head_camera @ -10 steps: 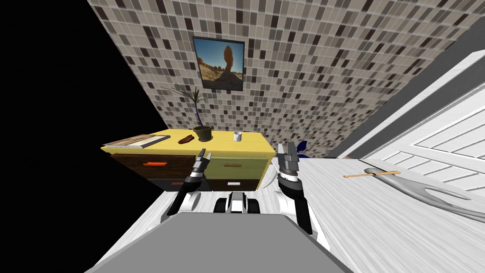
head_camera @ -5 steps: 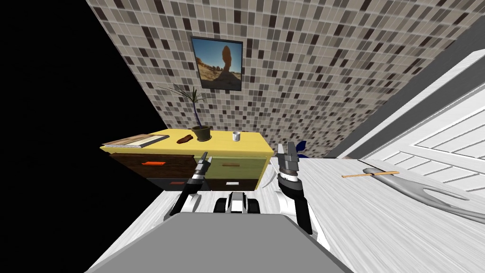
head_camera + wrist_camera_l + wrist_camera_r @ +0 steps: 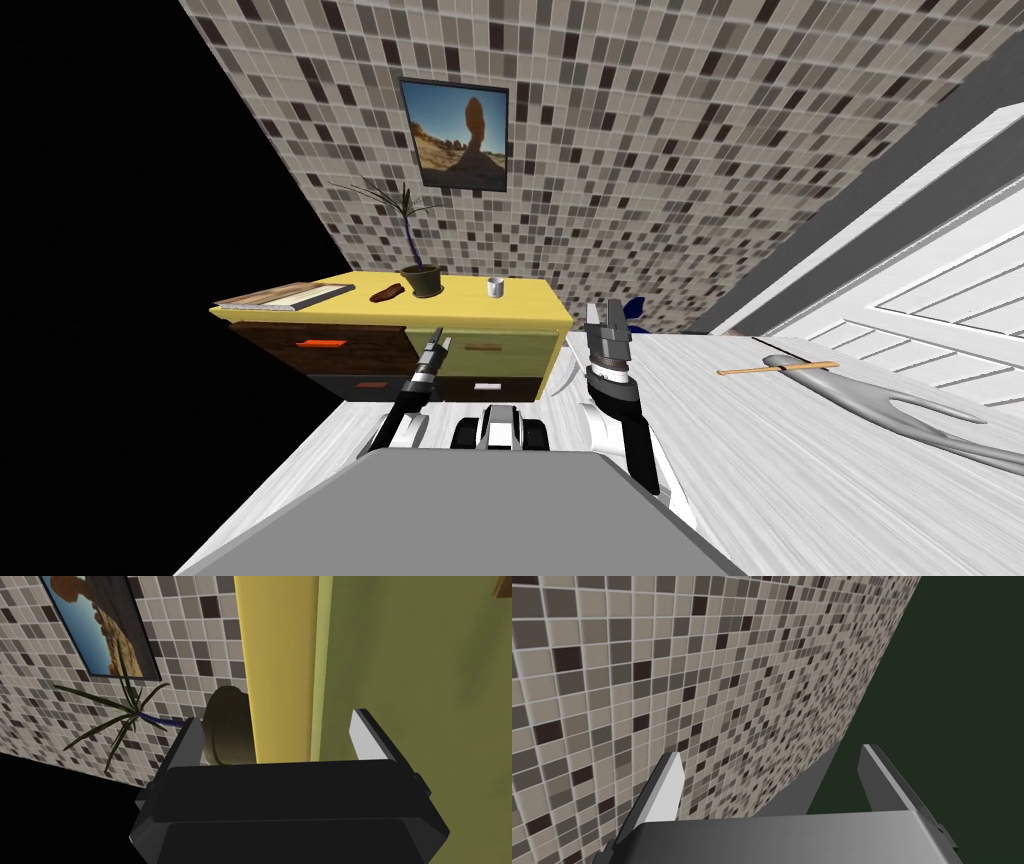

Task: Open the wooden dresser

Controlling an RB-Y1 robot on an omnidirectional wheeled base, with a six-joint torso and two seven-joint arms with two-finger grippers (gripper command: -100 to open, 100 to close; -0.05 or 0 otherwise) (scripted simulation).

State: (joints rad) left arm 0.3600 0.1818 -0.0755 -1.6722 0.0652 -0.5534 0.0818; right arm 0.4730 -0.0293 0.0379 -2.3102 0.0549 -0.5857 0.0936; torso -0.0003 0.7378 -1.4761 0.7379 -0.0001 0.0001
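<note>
Left gripper (image 3: 436, 340) is up at the front of the dresser (image 3: 470, 302), fingers (image 3: 367, 737) spread wide, nothing held! It sits before the upper row of drawers, where the dark brown drawer front (image 3: 320, 345) meets the olive drawer front (image 3: 520, 356). From the wrist, the yellow top's front edge runs between the two fingers, olive panel on one side, plant pot (image 3: 227, 726) on the other. Contact with the dresser? Cannot tell. The olive drawer's brown handle (image 3: 487, 348) lies just beside the gripper, ungrasped, and every drawer looks flush. On the dresser top: flat boards (image 3: 285, 296) at the left end, then a small brown object (image 3: 388, 293), the potted plant, and a white cup (image 3: 494, 287). Right gripper (image 3: 607, 312) is raised off the dresser's right end, fingers parted, empty.
</note>
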